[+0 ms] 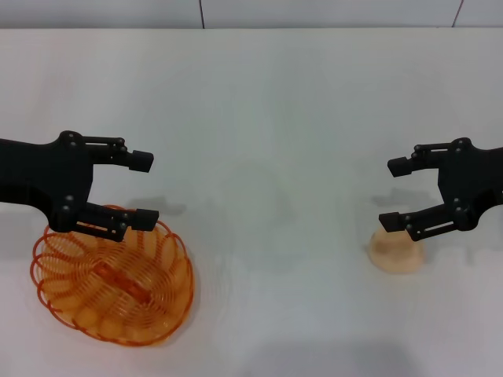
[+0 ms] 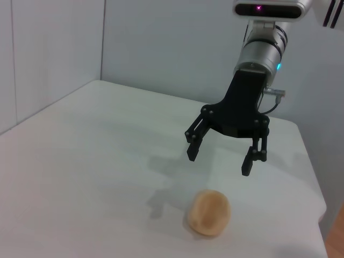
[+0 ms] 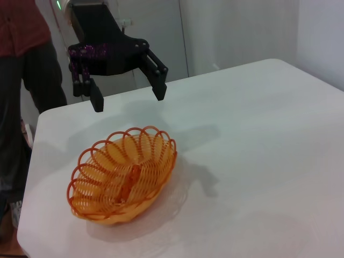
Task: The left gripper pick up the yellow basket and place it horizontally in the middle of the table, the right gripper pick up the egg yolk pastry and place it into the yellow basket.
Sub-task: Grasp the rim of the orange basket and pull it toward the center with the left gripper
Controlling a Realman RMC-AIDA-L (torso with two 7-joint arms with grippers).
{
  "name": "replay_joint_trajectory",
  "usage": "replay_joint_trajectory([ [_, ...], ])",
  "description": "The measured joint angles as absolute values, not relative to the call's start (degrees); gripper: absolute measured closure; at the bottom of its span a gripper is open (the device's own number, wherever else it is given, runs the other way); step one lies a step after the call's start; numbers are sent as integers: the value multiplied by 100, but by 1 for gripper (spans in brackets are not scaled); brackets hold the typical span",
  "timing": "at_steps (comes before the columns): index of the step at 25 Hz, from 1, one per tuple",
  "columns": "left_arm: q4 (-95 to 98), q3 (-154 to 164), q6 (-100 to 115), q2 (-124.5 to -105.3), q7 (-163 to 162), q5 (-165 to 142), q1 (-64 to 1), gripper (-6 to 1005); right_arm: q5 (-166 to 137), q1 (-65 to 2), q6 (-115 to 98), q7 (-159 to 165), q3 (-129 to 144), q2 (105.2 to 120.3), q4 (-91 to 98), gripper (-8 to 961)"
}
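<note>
On the white table [image 1: 267, 141], near its front-left edge, the yellow basket [image 1: 114, 287] sits upright with its scalloped rim facing up and nothing inside it. Above the basket's far rim hangs the left gripper [image 1: 145, 188], its two black fingers spread wide and closed on nothing; the lower fingertip overlaps the rim in the head view, while the right wrist view shows the claw raised clear of the basket [image 3: 122, 172], with the gripper [image 3: 128, 95] casting its shadow on the tabletop behind. Well apart, on the right side of the table, the egg yolk pastry [image 1: 395, 251] rests dome-up. The right gripper [image 1: 394, 194] hovers just above and behind it, fingers equally wide apart and holding nothing; the left wrist view confirms a gap between the claw [image 2: 221, 160] and the pastry [image 2: 209, 212]. No readable writing or brand shows on either arm or on the basket. A broad stretch of bare tabletop lies between the two objects, and the pastry lies not far from the table's right edge
</note>
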State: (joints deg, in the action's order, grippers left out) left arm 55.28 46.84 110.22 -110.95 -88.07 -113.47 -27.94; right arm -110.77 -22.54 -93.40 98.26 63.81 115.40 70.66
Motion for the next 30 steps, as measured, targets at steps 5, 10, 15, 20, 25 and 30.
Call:
replay_joint_trajectory([
  [5,5528,4696,11022,-11090,-8810,-11346,-2797,141,-11072,-2251,-9333,9826,6381,11540,7067,85],
  [10,5528,4699,11022,-11083,-8812,-11338,-2806,141,-11072,-2250,-9333,9826,6381,11540,7067,85],
  [15,5528,4686,11022,-11082,-8814,-11353,-2805,142,-11072,-2250,-9318,9826,6381,11539,7067,84],
  [20,5770,4684,11004,-11009,-9308,-11612,-2837,142,-11072,-2250,-9303,9826,6381,11540,7066,84],
  [25,6315,4672,11016,-10871,-10263,-12035,-2844,142,-11074,-2250,-9295,9826,6380,11540,7067,85],
  [30,6745,4666,11000,-10741,-11120,-12631,-2858,144,-11073,-2236,-9273,9826,6380,11540,7067,84],
])
